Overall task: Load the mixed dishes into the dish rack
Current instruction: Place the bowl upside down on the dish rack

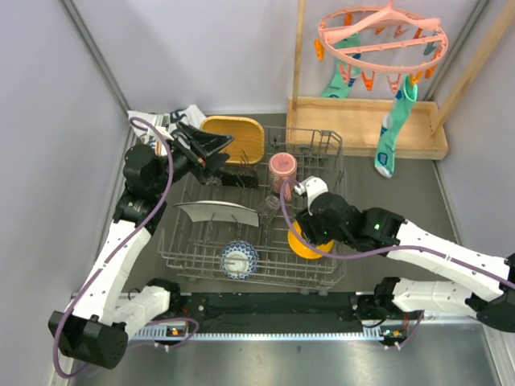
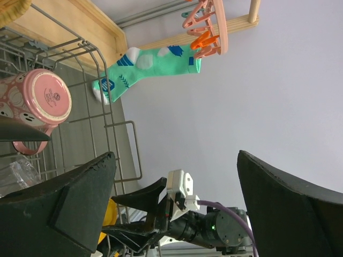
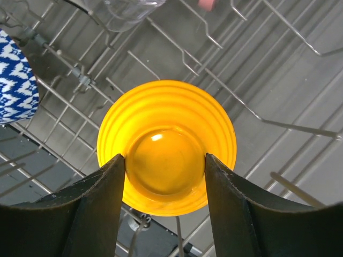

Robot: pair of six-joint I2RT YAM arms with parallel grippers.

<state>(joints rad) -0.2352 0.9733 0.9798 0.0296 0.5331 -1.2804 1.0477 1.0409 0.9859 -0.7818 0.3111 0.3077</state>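
Observation:
The dish rack (image 1: 181, 241) fills the table's middle. My right gripper (image 3: 165, 160) is shut on the raised base of the orange bowl (image 3: 166, 107), which lies upside down in the rack's right side (image 1: 304, 245). My left gripper (image 1: 216, 153) hangs open and empty over the rack's back left corner. In the rack are the pink cup (image 1: 282, 169), the small clear glass (image 1: 272, 201), the pale plate (image 1: 217, 211), the blue-white bowl (image 1: 240, 259) and a dark plate on edge (image 1: 241, 178). The yellow wooden plate (image 1: 235, 137) stands at the back left.
A light wooden tray (image 1: 362, 129) lies behind the rack on the right. Above it hangs a pink peg hanger (image 1: 378, 40) with teal socks (image 1: 390, 137). A white printed cloth (image 1: 165, 121) lies at the back left. Grey walls close in on both sides.

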